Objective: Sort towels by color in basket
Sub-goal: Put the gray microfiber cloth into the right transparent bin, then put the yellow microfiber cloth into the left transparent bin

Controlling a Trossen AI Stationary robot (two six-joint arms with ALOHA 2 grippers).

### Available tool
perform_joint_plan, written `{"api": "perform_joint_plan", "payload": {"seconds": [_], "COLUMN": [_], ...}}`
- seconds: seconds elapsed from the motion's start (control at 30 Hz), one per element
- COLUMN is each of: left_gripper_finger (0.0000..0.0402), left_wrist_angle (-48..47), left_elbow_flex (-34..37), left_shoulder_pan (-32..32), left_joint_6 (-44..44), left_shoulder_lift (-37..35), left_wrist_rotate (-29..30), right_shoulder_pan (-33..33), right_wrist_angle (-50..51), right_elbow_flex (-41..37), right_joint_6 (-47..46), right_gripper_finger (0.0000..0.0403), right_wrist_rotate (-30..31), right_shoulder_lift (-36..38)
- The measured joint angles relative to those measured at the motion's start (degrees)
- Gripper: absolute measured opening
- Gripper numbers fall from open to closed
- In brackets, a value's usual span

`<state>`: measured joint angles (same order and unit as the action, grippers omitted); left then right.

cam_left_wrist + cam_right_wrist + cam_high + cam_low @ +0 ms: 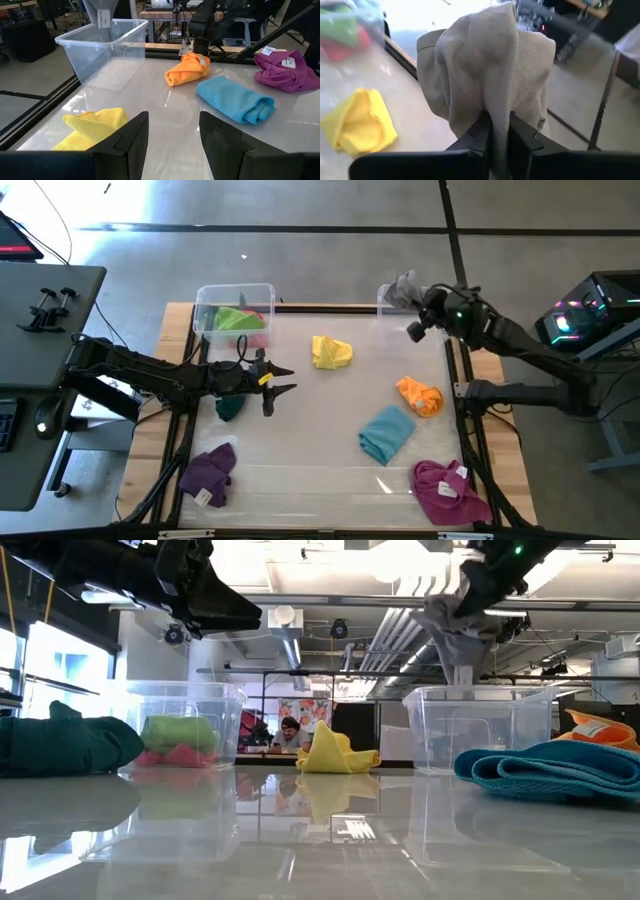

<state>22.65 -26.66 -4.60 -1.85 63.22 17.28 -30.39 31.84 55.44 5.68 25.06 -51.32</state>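
Right hand point(500, 131) pinches grey towel point(487, 65) above clear bin point(480, 725); left hand point(283, 381) open, empty.

A glossy worktop point(330, 410) is sitting on a wooden frame, a computer tower point(590, 310) glowing just beside it, a person point(290, 732) showing in the room behind.

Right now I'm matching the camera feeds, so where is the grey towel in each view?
High view: grey towel at the far right, over the clear right bin.
Low view: hanging upper right from the right gripper, above that bin.
Left wrist view: only its lower end above the bin.
Right wrist view: centre, pinched.
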Motion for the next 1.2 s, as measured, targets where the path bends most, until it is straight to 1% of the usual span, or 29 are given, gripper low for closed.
{"api": "perform_joint_plan", "payload": {"seconds": [0.1,0.2,0.33,0.5,0.6,0.73,0.83,0.9,1.2], "left_gripper_finger": [0.0163,0.0163,0.0163,0.0163,0.0163,0.0163,0.0163,0.0163,0.0163], "left_wrist_angle": [-0.11,-0.41,-0.39,-0.39,-0.38,-0.39,-0.37,-0.38,-0.04], "left_elbow_flex": [0.01,-0.01,-0.01,-0.01,-0.01,-0.01,-0.01,-0.01,-0.01], "left_shoulder_pan": [0.0,0.0,0.0,0.0,0.0,0.0,0.0,0.0,0.0], "left_joint_6": [0.0,0.0,0.0,0.13,0.1,-0.02,-0.01,-0.02,1.49], "left_shoulder_lift": [0.0,0.0,0.0,0.0,0.0,0.0,0.0,0.0,0.0], "left_wrist_rotate": [0.0,0.0,0.0,0.0,0.0,0.0,0.0,0.0,0.39], "right_shoulder_pan": [-2.92,-5.09,-7.03,-7.65,-7.55,-6.33,-4.06,-1.21,16.76], "right_wrist_angle": [1.96,3.61,5.17,6.57,6.58,6.59,6.65,6.68,5.94], "right_elbow_flex": [0.0,0.0,0.0,0.0,0.0,0.0,0.0,0.0,0.0], "right_joint_6": [-0.86,-1.74,-2.23,-2.22,-2.23,-2.23,-1.81,-1.9,-4.53], "right_gripper_finger": [0.0052,0.0077,0.0128,0.0188,0.0205,0.0208,0.0209,0.0209,0.0209], "right_wrist_rotate": [-1.54,-1.76,-1.77,-1.57,-1.57,-1.53,-2.21,-3.37,-3.67], "right_shoulder_lift": [-1.34,-1.92,-1.93,-1.93,-1.93,-1.92,-1.66,-1.38,-1.18]}}
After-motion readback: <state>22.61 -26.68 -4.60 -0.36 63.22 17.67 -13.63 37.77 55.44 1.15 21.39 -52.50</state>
